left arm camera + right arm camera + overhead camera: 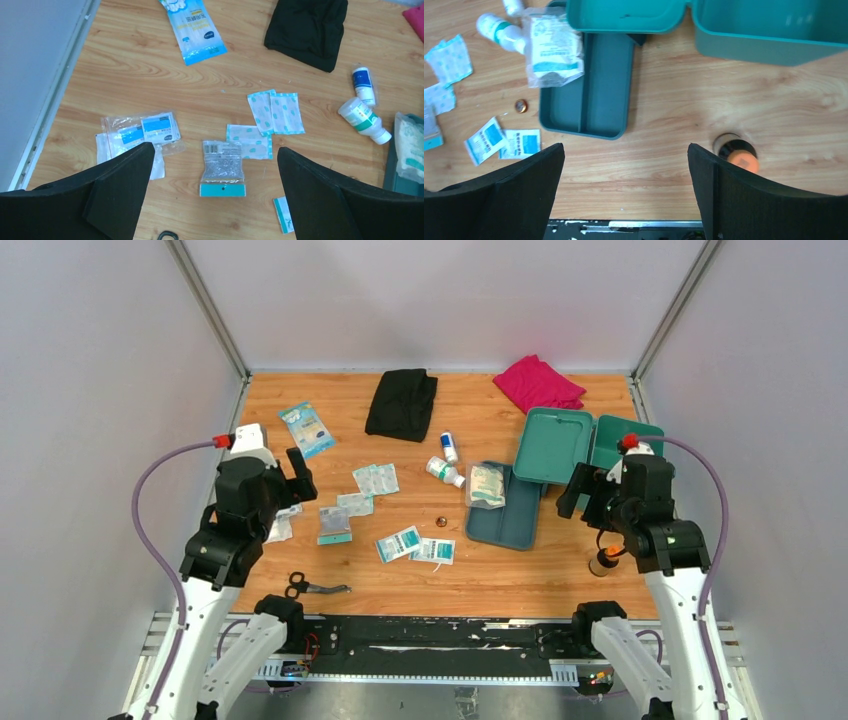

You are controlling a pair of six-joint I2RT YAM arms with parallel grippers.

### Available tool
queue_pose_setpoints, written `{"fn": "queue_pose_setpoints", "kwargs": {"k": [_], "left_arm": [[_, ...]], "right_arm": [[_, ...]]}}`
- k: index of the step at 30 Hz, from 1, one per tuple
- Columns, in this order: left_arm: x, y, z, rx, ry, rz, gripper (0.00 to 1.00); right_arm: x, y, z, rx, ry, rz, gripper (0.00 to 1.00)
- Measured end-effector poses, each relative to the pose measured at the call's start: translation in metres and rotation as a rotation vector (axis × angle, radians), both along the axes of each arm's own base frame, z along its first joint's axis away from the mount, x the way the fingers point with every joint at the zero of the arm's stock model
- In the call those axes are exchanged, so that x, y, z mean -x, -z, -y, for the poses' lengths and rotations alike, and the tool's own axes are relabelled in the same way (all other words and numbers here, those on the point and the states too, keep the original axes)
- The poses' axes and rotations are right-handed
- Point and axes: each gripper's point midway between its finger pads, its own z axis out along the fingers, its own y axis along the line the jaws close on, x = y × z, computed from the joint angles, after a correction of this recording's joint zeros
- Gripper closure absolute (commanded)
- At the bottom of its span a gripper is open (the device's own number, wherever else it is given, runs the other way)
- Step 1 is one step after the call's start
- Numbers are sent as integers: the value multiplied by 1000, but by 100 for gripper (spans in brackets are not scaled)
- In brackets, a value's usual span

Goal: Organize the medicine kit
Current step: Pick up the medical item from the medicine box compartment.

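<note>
**Near edge of the worktop (pixel 520 590):** scissors (pixel 315 587) lie at the left and a small dark pot with an orange top (pixel 606 558) stands at the right. Both hands are wide and hold nothing. The left hand (pixel 214 150) hangs over a clear zip bag (pixel 223 167); the right hand (pixel 625 147) hangs over bare wood just nearer than the inner tray (pixel 589 95).

**Mid-worktop:** a pair of sachets (pixel 398 543), plasters (pixel 376 479) and a white bottle with a green band (pixel 445 472) lie loose, so sorting seems barely begun. Only a gauze packet (pixel 487 485) rests on the tray, at its far left corner.

**First pick:** lower your left hand straight over the zip bag and turn it so the fingers cross the bag's short width. Pinch at the stiffer teal header strip, since flat film will likely slip from a shallow grip.

**Far right corner:** the medicine kit (pixel 625 440) lies open with its hollows upward. Its lid (pixel 553 445) sits left of the base, with its near edge over the tray's far end. Each half's long axis runs near to far, the far end leaning slightly right, and the tray lies roughly parallel.

**Far edge:** a black cloth (pixel 401 403) and a pink cloth (pixel 538 383).
</note>
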Motion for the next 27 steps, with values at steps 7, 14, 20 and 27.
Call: {"fn": "queue_pose_setpoints", "kwargs": {"k": [7, 14, 20, 27], "left_arm": [[-4, 24, 4, -71, 63, -81, 0], [-10, 40, 12, -85, 110, -149, 0], [-9, 38, 13, -82, 117, -141, 0], [-9, 38, 13, -82, 121, -141, 0]], "right_arm": [[-16, 1, -38, -133, -168, -7, 5], [-33, 31, -81, -106, -307, -138, 5], [-55, 49, -136, 39, -449, -217, 8], [-94, 83, -167, 220, -481, -257, 9]]}}
